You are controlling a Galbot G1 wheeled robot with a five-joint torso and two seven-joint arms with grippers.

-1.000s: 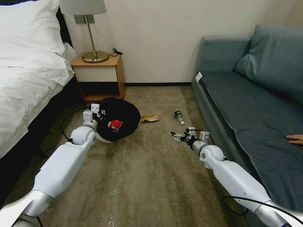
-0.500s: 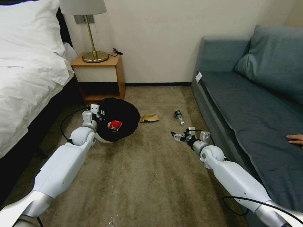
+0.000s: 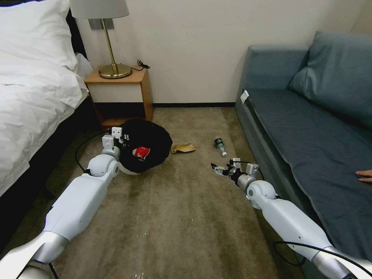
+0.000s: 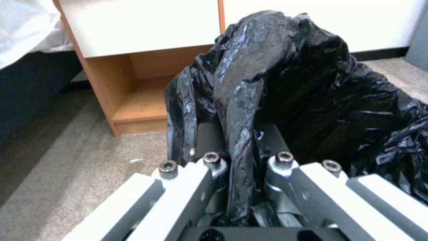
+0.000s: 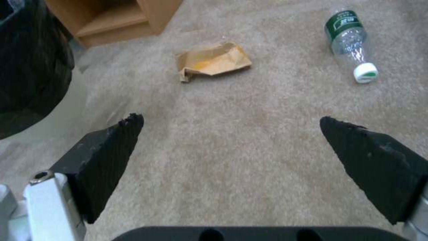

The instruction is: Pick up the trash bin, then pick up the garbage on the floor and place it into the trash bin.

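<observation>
bin: our left gripper point(image 4: 238, 157) is clamped on the trash bin point(image 3: 145, 149) rim – tilted to take litter.
right gripper point(image 5: 232, 144): jaws apart; tan paper point(image 5: 212, 62) at 12 o'clock, bottle point(image 5: 350, 43) at 1.

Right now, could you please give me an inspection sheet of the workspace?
Surface: tan carpet.
Job's things: trash bin held tilted, red-and-white packet inside; tan paper and bottle lying on the carpet.
Clutter: nothing seen.
Grippers: left gripper shut on the bin's bagged rim; right gripper open, above bare carpet.
Cables: black cable by the left arm.
Surroundings: bed, nightstand, lamp, sofa.
</observation>
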